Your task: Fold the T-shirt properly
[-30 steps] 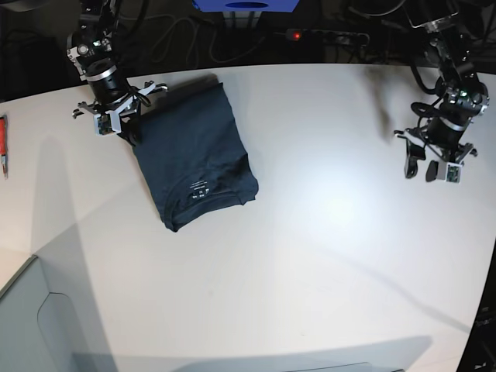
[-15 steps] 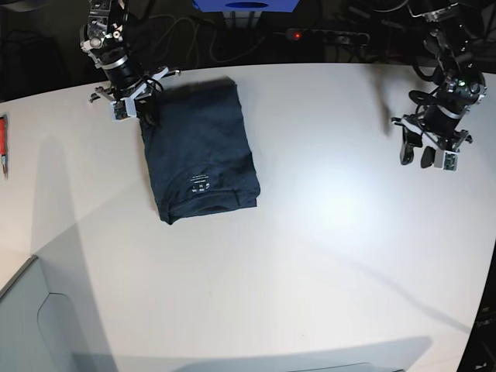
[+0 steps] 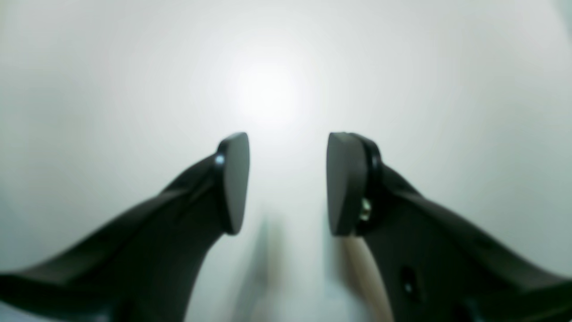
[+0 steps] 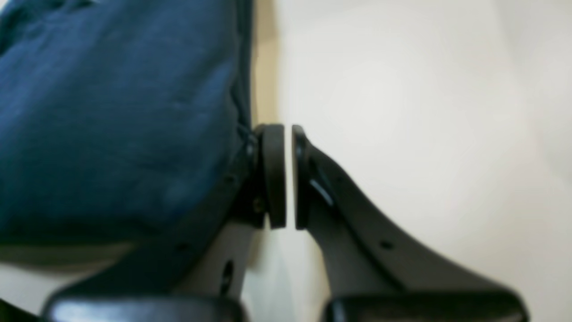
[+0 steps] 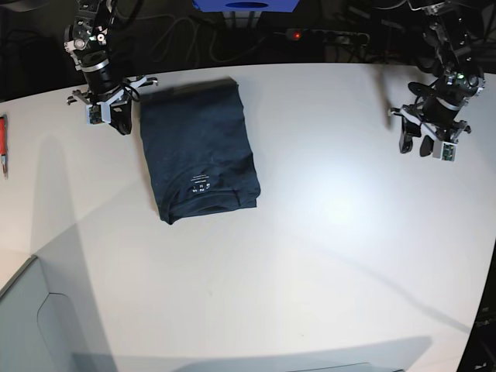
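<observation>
The white table (image 5: 325, 256) carries the T-shirt (image 5: 198, 151) folded into a neat rectangle left of centre. Beyond, the left gripper (image 5: 422, 146) hangs spread over bare tabletop; the right gripper (image 5: 118, 122), nearly pressed together, holds nothing beside the cloth. Folding looks finished; both arms need only retreat.

Robotics lab or test bench setting. Indicated by a wide white table (image 5: 310, 232) with two black robot arms mounted at its far corners, one at the left (image 5: 97, 58) and one at the right (image 5: 446, 85). Loose black cables (image 5: 186, 43) and a power strip (image 5: 325, 36) with a lit red switch along the dark rear edge. Blue box (image 5: 246, 5) at rear centre. Red tool (image 5: 4, 143) near the left table edge.
</observation>
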Robot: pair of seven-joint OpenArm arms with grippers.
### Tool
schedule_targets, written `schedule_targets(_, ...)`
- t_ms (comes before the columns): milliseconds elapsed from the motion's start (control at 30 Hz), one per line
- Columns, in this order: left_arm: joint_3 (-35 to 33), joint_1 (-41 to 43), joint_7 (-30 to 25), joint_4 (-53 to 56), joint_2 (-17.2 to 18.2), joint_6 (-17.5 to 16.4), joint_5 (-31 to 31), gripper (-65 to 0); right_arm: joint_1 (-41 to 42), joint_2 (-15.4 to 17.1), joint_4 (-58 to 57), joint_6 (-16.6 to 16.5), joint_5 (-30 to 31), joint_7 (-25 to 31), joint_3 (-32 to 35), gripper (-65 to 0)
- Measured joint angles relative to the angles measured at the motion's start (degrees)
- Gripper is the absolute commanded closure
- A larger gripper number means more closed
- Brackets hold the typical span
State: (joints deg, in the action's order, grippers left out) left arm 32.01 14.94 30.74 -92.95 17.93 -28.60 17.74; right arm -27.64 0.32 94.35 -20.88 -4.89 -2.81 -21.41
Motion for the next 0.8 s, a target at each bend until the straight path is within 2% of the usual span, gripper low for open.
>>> schedule_targets(433,0.1,3.8,-0.5,-0.1,0.1,0.0,0.1,-26.9,-3.6,-0.3,-0.4,0.0,0.0,0.3,6.0,-0.1)
schedule_targets(600,0.1,5.3,-0.7,-0.2,0.1,0.0,0.5,-26.8,-4.0,0.0,-0.2,0.0,0.0,0.3,5.8,-0.1)
schedule_targets(800,0.1,11.0,-0.4,-2.8,-0.2,0.2,0.5,-25.6,-9.1,0.2,5.9,0.1,0.0,0.3,2.8,-0.1)
